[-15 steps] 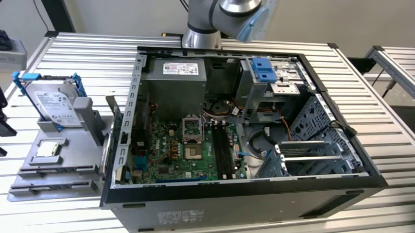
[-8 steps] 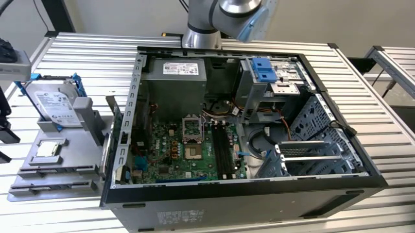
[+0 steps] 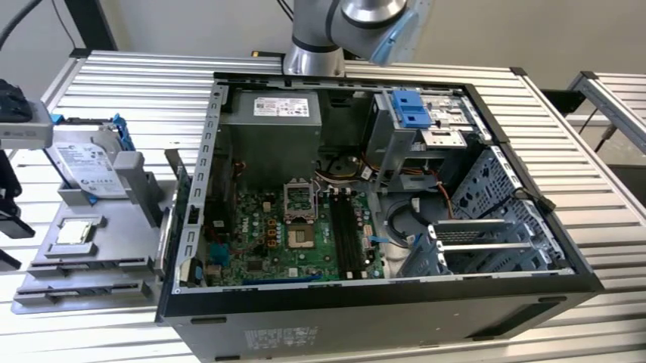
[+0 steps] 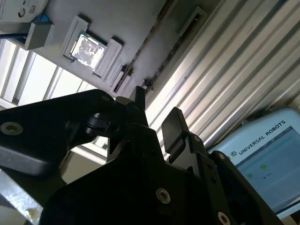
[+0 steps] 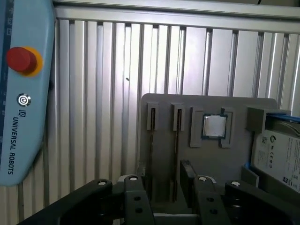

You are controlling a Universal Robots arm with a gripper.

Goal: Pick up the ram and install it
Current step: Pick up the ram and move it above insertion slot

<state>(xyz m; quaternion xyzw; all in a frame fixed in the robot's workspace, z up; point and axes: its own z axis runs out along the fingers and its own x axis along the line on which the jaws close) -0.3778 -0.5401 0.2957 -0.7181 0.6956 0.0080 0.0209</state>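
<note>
In the first wrist view the pincer is hovering wide and empty over the gray holder, where the ram is standing in a slot near its edge.

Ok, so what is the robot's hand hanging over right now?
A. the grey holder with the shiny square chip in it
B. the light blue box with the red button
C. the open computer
A: in the first wrist view the open hand hangs just above the edge of the grey holder, and the shiny square chip sits in its pocket there.
</note>
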